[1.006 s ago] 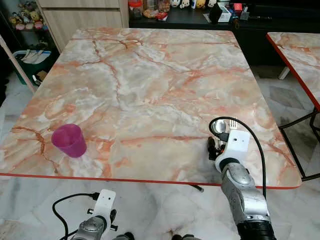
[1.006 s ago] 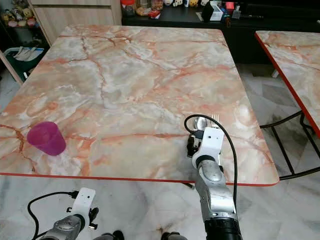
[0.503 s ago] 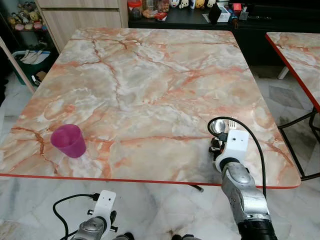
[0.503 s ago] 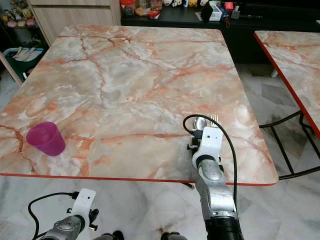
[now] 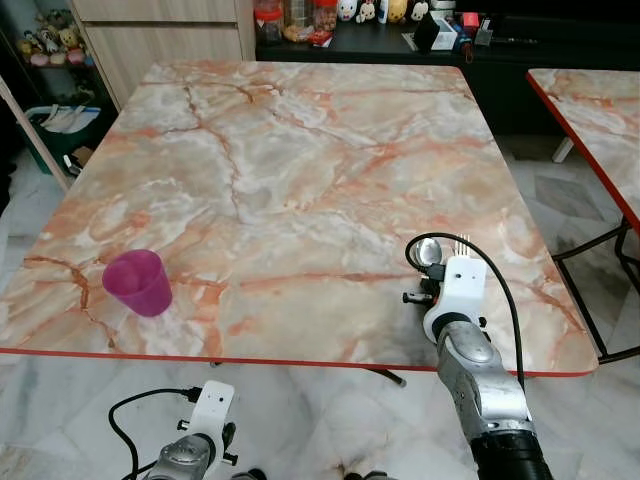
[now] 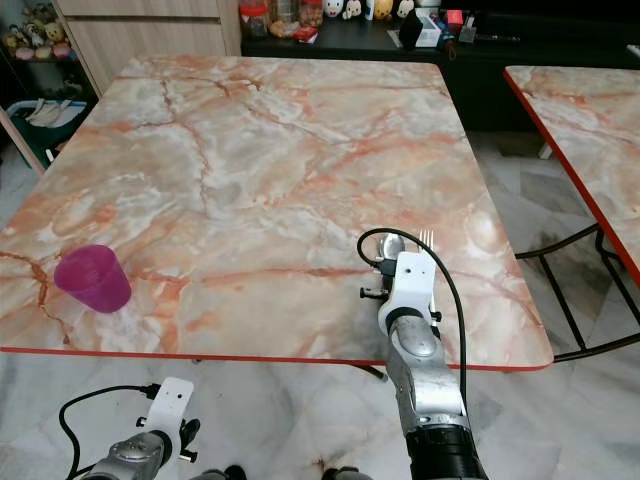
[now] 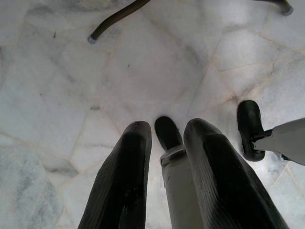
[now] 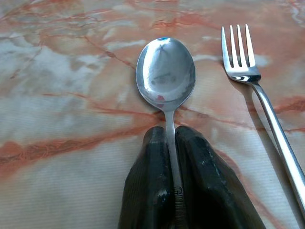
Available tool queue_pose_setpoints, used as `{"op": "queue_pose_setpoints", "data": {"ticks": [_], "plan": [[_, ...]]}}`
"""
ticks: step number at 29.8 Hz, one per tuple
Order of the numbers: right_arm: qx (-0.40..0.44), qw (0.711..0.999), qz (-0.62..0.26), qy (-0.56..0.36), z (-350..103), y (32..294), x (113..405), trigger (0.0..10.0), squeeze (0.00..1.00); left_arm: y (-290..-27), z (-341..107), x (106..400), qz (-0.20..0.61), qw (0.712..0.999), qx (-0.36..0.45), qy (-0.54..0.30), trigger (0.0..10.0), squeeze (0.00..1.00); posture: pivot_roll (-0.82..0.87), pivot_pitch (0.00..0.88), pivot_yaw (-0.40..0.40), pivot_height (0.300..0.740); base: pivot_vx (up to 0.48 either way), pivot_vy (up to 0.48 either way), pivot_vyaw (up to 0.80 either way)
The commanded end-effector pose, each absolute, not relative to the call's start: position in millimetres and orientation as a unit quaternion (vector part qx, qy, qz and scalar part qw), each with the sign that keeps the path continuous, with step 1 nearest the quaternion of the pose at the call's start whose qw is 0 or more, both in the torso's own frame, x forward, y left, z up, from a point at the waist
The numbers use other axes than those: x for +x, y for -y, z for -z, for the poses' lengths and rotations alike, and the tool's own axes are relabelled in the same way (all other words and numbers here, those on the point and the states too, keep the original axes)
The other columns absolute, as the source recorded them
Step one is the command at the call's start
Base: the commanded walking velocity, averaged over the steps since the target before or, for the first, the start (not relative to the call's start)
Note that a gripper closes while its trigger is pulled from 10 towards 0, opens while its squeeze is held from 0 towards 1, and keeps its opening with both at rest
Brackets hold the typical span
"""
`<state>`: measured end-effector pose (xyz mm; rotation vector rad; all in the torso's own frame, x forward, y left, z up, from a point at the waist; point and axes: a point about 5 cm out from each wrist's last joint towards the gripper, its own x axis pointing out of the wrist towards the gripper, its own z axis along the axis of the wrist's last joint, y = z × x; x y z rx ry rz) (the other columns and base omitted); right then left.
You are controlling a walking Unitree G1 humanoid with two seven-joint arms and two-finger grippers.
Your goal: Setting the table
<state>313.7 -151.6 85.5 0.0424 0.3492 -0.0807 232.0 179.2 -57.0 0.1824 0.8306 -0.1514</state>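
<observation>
Since a second ago, the right gripper (image 8: pixel 172 138) has slid a little toward the robot's left along the near edge of the marble table (image 5: pixel 300 160). Its two black fingers (image 8: pixel 147 191) are squeezed tight on the handle of the spoon (image 8: pixel 166 74). A fork (image 8: pixel 248 76) lies flat just beside the spoon. Far to the left stands a pink cup (image 5: pixel 138 282). Down low, the left gripper (image 7: pixel 164 138) hangs over the tile floor (image 7: pixel 57 71), fingers a little apart, holding nothing.
</observation>
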Motion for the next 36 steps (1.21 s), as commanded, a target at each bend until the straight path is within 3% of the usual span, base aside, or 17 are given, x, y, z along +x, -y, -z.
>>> {"op": "queue_pose_setpoints", "data": {"ticks": [1, 6, 7, 9, 16, 24, 36], "plan": [[0.017, 0.98, 0.019, -0.196, -75, 143, 310, 0.0, 0.0, -178, 62, 225, 0.082, 0.899, 0.094, -0.42, 10.0, 0.0, -0.02, 0.084, -0.027, 0.74, 0.0, 0.0, 0.0], [-0.008, 0.989, 0.011, -0.15, -88, 140, 315, 0.0, 0.0, -178, 63, 224, 0.078, 0.9, 0.094, -0.419, 10.0, 0.0, -0.03, 0.075, -0.026, 0.74, 0.0, 0.0, 0.0], [-0.025, 0.993, 0.008, -0.112, -99, 138, 319, 10.0, 0.0, -179, 63, 224, 0.075, 0.9, 0.092, -0.42, 10.0, 0.0, -0.03, 0.065, -0.025, 0.74, 0.0, 0.0, 0.0], [-0.057, 0.998, -0.001, -0.014, -130, 132, 326, 10.0, 0.0, -179, 64, 222, 0.072, 0.899, 0.091, -0.423, 10.0, 0.0, -0.03, 0.058, -0.023, 0.74, 0.0, 0.0, 0.0], [-0.066, 0.993, -0.015, 0.093, -170, 119, 332, 10.0, 0.0, -180, 72, 209, 0.068, 0.887, 0.088, -0.448, 10.0, 0.0, -0.02, 0.046, -0.022, 0.74, 0.0, 0.0, 0.0], [-0.069, 0.992, -0.011, 0.106, -169, 119, 334, 10.0, 0.0, -182, 74, 204, 0.055, 0.887, 0.087, -0.451, 10.0, 0.0, -0.02, 0.032, -0.02, 0.74, 0.0, 0.0, 0.0], [-0.068, 0.992, 0.001, 0.104, -171, 122, 338, 10.0, 0.0, -186, 72, 207, 0.045, 0.89, 0.091, -0.445, 10.0, 0.0, -0.03, 0.01, -0.021, 0.74, 0.0, -0.458, 0.0]]}}
